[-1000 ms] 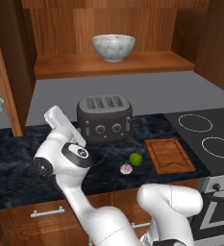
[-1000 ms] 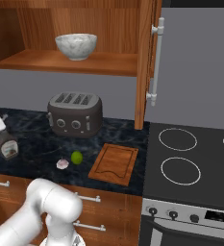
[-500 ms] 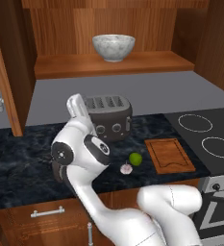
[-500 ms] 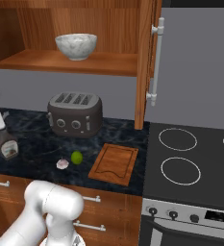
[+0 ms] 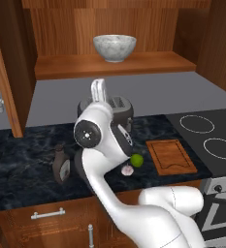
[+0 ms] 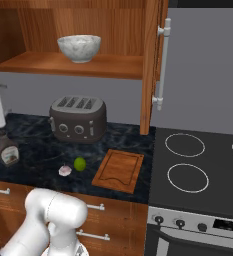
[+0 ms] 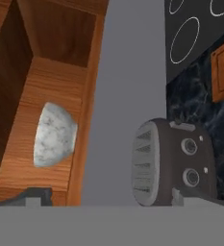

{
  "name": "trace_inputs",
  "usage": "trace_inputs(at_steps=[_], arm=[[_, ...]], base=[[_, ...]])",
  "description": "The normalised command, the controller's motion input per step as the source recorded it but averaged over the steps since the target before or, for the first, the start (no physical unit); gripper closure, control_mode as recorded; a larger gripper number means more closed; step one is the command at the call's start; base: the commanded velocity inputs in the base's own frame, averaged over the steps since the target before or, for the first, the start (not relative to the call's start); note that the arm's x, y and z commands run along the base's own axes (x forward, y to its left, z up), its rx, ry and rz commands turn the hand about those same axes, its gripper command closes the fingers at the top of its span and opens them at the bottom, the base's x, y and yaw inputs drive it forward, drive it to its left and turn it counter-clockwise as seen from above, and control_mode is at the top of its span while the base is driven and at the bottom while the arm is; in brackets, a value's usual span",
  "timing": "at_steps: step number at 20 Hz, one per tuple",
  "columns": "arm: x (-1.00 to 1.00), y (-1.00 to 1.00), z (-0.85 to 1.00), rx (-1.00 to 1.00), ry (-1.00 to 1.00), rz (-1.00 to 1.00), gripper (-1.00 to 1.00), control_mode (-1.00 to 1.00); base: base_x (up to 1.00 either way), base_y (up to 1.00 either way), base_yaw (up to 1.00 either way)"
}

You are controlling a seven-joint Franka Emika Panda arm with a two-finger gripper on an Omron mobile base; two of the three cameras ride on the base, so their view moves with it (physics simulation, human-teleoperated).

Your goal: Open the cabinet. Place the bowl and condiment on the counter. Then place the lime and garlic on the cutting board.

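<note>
Cabinet (image 6: 150,60): one wall cabinet is being shown with its doors swung open; two silver bar handles are being counted, one on each door edge.
Bowl (image 5: 114,47): one marbled bowl is being kept upright on the cabinet shelf, above the toaster; in the hand view it is being seen rolled onto its side by the camera's tilt (image 7: 55,135).
Condiment (image 6: 7,148): one dark bottle is being seen standing on the counter, left of the toaster and well apart from the fruit; in the left base view it is being shown in full, left of the arm (image 5: 61,163).
Lime (image 5: 137,160): one green fruit is being shown lying on the counter, just beside the cutting board's left edge, not on it.
Garlic (image 5: 127,170): one pale bulb is being seen just beside the lime, on the counter.
Cutting board (image 5: 170,156): one wooden board is being shown bare, between the fruit and the stovetop.
Counter (image 6: 38,160): one dark veined worktop is carrying five things in all.
Gripper (image 5: 99,90): its jaws are being held wide apart with nothing between them, raised in front of the toaster and below the shelf.
Toaster (image 6: 78,118): one dark four-slot toaster is being seen at the back of the counter.
Stovetop (image 6: 198,165): one black stovetop is being shown right of the board, with three ring marks being counted in the right base view.
</note>
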Motion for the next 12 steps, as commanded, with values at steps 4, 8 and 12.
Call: trace_inputs(at_steps=[4,8,12], arm=[[-0.05,-0.32,0.55,0.19,0.00,-0.04,-1.00,-1.00],[-0.05,-0.30,0.58,0.18,0.00,-0.04,-1.00,-1.00],[-0.03,-0.29,0.53,0.17,0.00,-0.04,-1.00,-1.00]], base=[[0.00,0.00,0.00],[0.00,0.00,0.00],[0.00,0.00,0.00]])
